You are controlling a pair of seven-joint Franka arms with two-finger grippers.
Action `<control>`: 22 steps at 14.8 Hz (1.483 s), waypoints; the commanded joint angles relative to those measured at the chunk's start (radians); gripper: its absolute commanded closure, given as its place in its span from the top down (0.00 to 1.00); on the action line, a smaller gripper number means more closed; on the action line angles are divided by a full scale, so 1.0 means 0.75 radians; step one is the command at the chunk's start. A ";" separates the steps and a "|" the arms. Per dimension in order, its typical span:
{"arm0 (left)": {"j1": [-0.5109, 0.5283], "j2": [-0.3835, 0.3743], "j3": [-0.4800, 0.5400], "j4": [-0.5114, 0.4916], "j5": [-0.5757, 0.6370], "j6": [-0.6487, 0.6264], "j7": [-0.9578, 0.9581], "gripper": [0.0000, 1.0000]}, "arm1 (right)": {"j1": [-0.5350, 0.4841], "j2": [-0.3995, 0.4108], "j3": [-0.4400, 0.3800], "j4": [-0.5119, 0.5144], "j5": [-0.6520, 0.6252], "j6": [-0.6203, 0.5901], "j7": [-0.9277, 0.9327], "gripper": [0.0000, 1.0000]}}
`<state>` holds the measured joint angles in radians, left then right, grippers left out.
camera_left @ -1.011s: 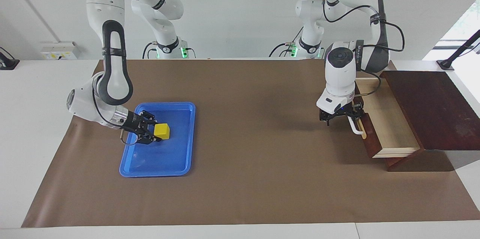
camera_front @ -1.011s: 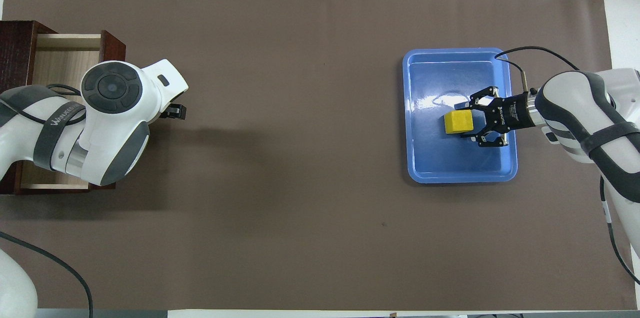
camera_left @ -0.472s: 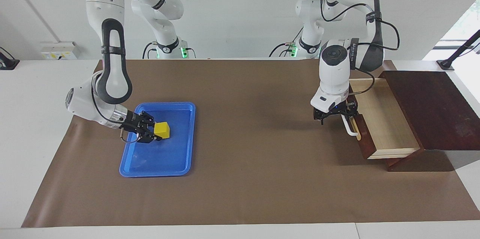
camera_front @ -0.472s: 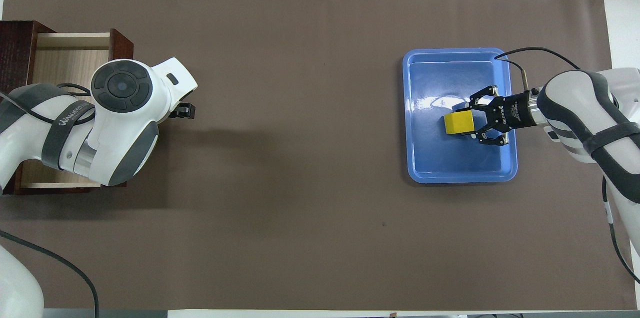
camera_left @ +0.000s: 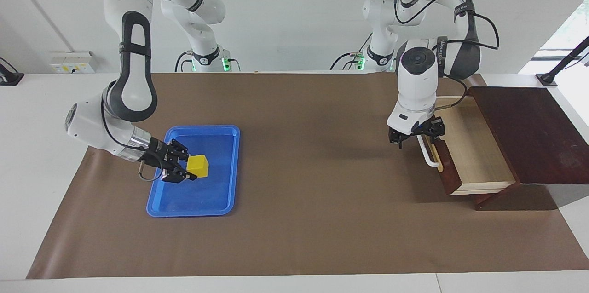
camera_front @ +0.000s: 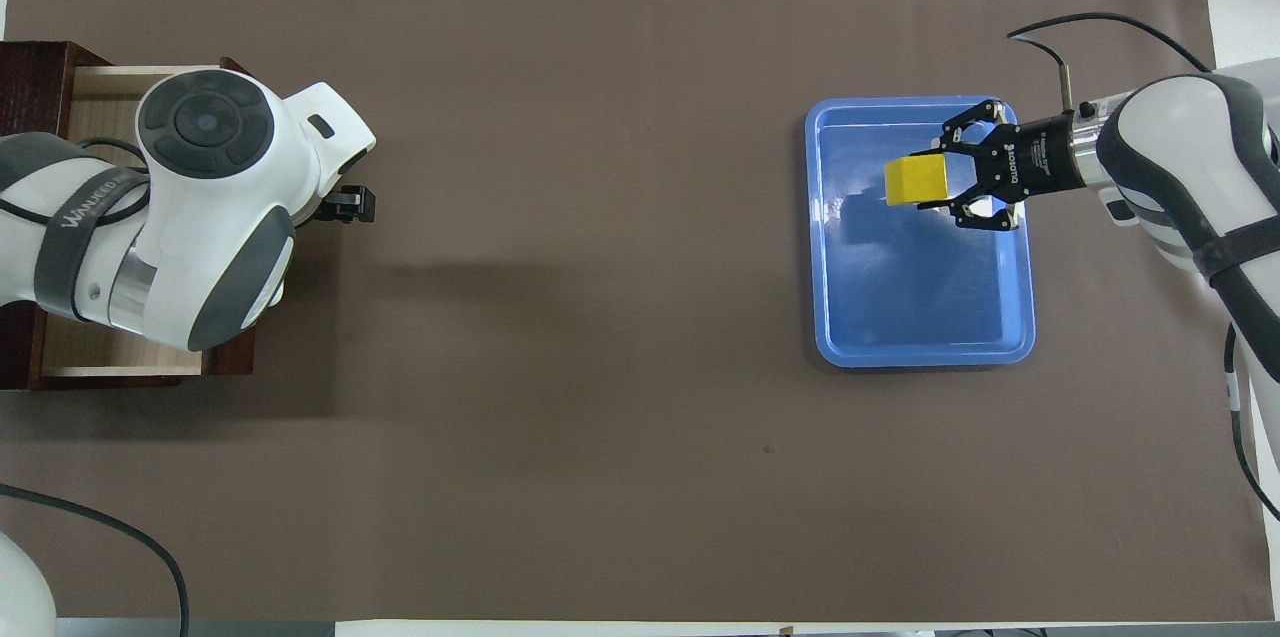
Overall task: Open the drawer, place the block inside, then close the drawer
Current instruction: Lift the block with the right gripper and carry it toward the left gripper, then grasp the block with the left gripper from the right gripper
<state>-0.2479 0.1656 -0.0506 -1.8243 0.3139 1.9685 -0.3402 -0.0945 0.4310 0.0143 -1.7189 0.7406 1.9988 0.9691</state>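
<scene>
The drawer [camera_left: 474, 155] stands pulled out of its dark wooden box [camera_left: 529, 132], its pale inside bare. My left gripper [camera_left: 416, 139] hangs open just above the end of the white handle [camera_left: 429, 155] that is nearer the robots. From overhead the left arm covers most of the drawer [camera_front: 95, 117], and only a tip of the left gripper [camera_front: 350, 205] shows. My right gripper [camera_left: 188, 169] is shut on the yellow block [camera_left: 199, 166] and holds it low over the blue tray [camera_left: 221, 192]. The overhead view shows the block [camera_front: 917, 181] between the right gripper's [camera_front: 935, 179] fingers, with its shadow on the tray [camera_front: 930, 317].
A brown mat [camera_left: 299, 219] covers the table between the tray and the drawer. The dark box sits at the left arm's end of the table. White table edge [camera_left: 41, 146] borders the mat beside the tray.
The right gripper closed on the block and moved it across the tray, away from the robots. The left gripper drew the drawer a little further out, then rose off the handle.
</scene>
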 commanded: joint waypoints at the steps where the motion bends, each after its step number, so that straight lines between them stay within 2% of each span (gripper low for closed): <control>1: -0.015 0.012 0.022 0.164 -0.160 -0.168 -0.017 1.00 | 0.081 0.082 0.010 0.152 0.039 -0.010 0.180 0.00; 3: -0.015 0.012 0.027 0.264 -0.238 -0.286 -0.135 1.00 | 0.185 0.092 0.007 0.167 0.052 0.034 0.290 0.00; 5: -0.007 0.014 0.031 0.303 -0.324 -0.332 -0.378 1.00 | 0.277 0.092 0.007 0.163 0.050 0.090 0.352 0.00; 7: -0.011 0.014 0.029 0.309 -0.369 -0.322 -0.731 1.00 | 0.328 0.092 0.007 0.161 0.052 0.108 0.393 0.00; 12: -0.070 0.059 0.025 0.369 -0.502 -0.230 -1.722 1.00 | 0.571 0.092 0.001 0.161 0.043 0.188 0.565 0.00; 14: -0.168 0.151 0.020 0.470 -0.490 -0.236 -2.030 1.00 | 0.639 0.094 0.001 0.157 0.037 0.251 0.606 0.00; 16: -0.238 0.229 0.029 0.557 -0.490 -0.236 -2.192 1.00 | 0.705 0.098 0.001 0.148 0.037 0.347 0.663 0.00; 17: -0.246 0.237 0.029 0.561 -0.486 -0.238 -2.238 1.00 | 0.725 0.102 0.003 0.150 0.039 0.368 0.688 0.00; 19: -0.350 0.268 0.031 0.561 -0.411 -0.248 -2.283 1.00 | 0.752 0.104 0.001 0.150 0.035 0.376 0.698 0.00; 22: -0.375 0.333 0.031 0.553 -0.376 -0.222 -2.424 1.00 | 0.764 0.104 0.001 0.142 0.031 0.380 0.696 0.00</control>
<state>-0.5138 0.3749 -0.0445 -1.4397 0.0071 1.8005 -2.1111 0.4753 0.5030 0.0192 -1.6192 0.7625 2.2770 1.4816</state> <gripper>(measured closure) 0.000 0.436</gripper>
